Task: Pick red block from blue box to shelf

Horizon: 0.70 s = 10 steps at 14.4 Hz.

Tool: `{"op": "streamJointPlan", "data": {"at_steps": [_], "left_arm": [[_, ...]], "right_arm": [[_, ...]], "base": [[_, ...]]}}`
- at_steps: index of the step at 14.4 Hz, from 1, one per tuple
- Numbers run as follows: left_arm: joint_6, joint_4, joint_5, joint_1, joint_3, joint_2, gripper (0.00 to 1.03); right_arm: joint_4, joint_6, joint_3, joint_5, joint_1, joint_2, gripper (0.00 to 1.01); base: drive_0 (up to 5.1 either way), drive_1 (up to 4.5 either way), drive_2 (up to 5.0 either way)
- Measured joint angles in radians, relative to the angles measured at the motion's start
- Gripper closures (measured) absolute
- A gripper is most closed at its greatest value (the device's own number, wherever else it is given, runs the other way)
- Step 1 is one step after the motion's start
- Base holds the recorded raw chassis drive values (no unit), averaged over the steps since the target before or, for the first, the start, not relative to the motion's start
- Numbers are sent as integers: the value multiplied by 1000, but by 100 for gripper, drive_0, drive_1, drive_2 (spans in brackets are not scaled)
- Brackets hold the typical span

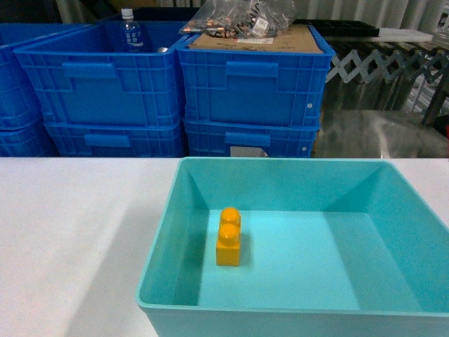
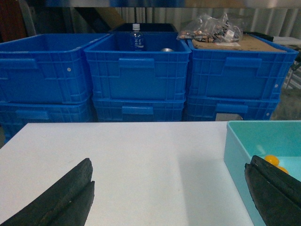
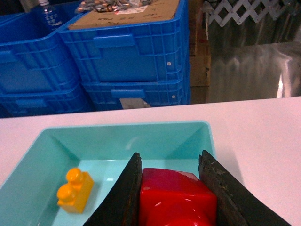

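The red block (image 3: 176, 197) is clamped between the two dark fingers of my right gripper (image 3: 170, 155), which is shut on it and held above the near end of the blue box (image 3: 117, 141). In the head view the blue box (image 1: 158, 239) stands on the white table, and neither gripper shows there. My left gripper (image 2: 169, 165) is open over bare table, to the left of the blue box (image 2: 235, 150), with nothing between its fingers. I cannot make out the shelf.
An orange-yellow two-stud brick (image 1: 229, 237) stands on the box floor at left of centre. Stacked dark blue crates (image 1: 252, 91) line the far side of the table (image 1: 77, 232); one holds a water bottle (image 1: 130, 31). Shiny metal (image 1: 379, 133) lies at back right.
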Motion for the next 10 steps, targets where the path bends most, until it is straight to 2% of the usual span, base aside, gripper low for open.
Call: {"op": "streamJointPlan", "data": {"at_steps": [1,2,3,4,7,8,10], "left_arm": [[0,1,1,0,0,0,5],[0,1,3,0,0,0,5],[0,-2,-2,1,0,0,5],[0,-2,-2,2,0,0,5],[0,-1,0,1,0,0,5],[0,-1,0,1,0,0,5],[0,0,0,1,0,0,5]], "right_arm": [[75,-25,-61,21,11,-41,72],[261,-106,-122,113,-1,-17,72],[274,-140,-177,108,-33,-57,72],[264,-155,-205,92,-58,-114,72],[187,-171,-272,29,-123,-264,72],[249,-174,-314,2,-145,-283,72],[147,-175,-356,-25,-176,-370,72]], "base": [[0,0,0],[0,0,0],[0,0,0],[0,0,0],[0,0,0],[0,0,0],[0,0,0]]}}
